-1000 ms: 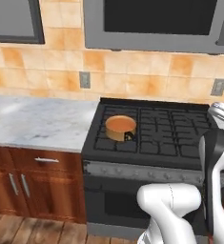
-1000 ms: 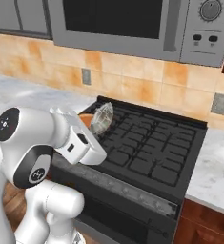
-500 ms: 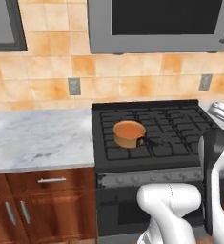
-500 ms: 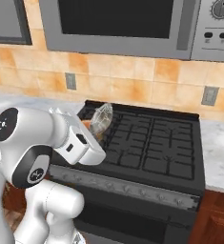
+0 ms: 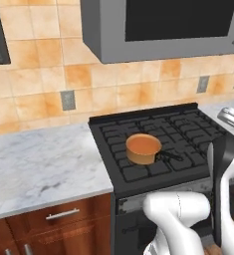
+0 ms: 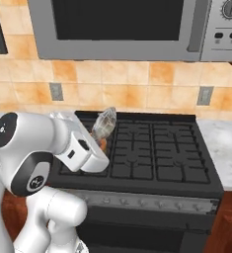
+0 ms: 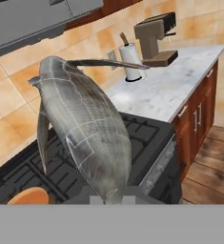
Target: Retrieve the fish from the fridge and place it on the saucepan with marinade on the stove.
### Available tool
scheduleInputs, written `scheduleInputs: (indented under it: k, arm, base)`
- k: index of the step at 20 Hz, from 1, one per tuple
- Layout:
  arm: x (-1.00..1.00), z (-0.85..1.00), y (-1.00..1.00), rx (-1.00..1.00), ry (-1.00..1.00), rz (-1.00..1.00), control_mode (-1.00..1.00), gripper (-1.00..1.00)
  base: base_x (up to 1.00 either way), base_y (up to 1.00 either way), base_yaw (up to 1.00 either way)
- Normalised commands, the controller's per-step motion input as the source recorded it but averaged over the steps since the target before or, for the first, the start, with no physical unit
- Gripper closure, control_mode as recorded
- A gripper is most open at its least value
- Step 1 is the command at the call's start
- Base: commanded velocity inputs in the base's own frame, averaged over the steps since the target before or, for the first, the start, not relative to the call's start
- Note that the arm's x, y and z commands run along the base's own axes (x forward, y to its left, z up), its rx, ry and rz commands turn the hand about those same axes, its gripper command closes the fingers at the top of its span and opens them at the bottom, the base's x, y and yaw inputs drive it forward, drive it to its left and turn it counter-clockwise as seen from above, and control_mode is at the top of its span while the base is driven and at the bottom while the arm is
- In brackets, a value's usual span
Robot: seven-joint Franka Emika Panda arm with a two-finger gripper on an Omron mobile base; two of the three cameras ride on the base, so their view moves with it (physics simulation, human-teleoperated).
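Marble counter (image 5: pixel 39 167) stretches along the left of the left base view, bare as far as its front edge, with brown wood cabinets (image 5: pixel 49 224) under it and an orange tiled wall (image 5: pixel 34 84) with a grey outlet (image 5: pixel 67 100) behind. Next to the right, butted against the counter's edge, stands the stove (image 5: pixel 158 144), its black grates flat and open to the right of the pan. On the front left burner sits the saucepan (image 5: pixel 143 148), its short black handle pointing to about 4 o'clock, the smooth orange marinade (image 5: pixel 143 144) filling it. Overhead hangs the grey microwave (image 5: pixel 158 27), leaving tall open room above the burners. In the right base view the arm's hand reaches in from 9 o'clock over the stove's front left corner, and the fish (image 6: pixel 103 124) stands up from it, tilted toward 1 o'clock, just above and in front of the pan; the four burners toward 3 o'clock lie free. In the hand view the fish (image 7: pixel 87 131) rises large from the bottom centre, gripped at its lower end by the closed fingers, whose tips are hidden behind it. At 7 o'clock from the fish an orange sliver of the pan shows. Toward 1 o'clock, on a further counter (image 7: pixel 175 88), stand a paper towel roll (image 7: pixel 131 62) and a brown coffee machine (image 7: pixel 155 38).
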Motion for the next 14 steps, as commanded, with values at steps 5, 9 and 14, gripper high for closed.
scheduleInputs:
  k: [5,9,14]
  arm:
    - [0.0,0.0,0.0,0.0,0.0,0.0,1.0,1.0]
    - [0.0,0.0,0.0,0.0,0.0,0.0,1.0,1.0]
    - [-0.05,-0.14,0.0,-0.01,0.02,0.01,-1.0,1.0]
  base:
    - [0.47,0.4,-0.23]
    - [0.29,0.12,-0.13]
    - [0.0,0.02,0.0]
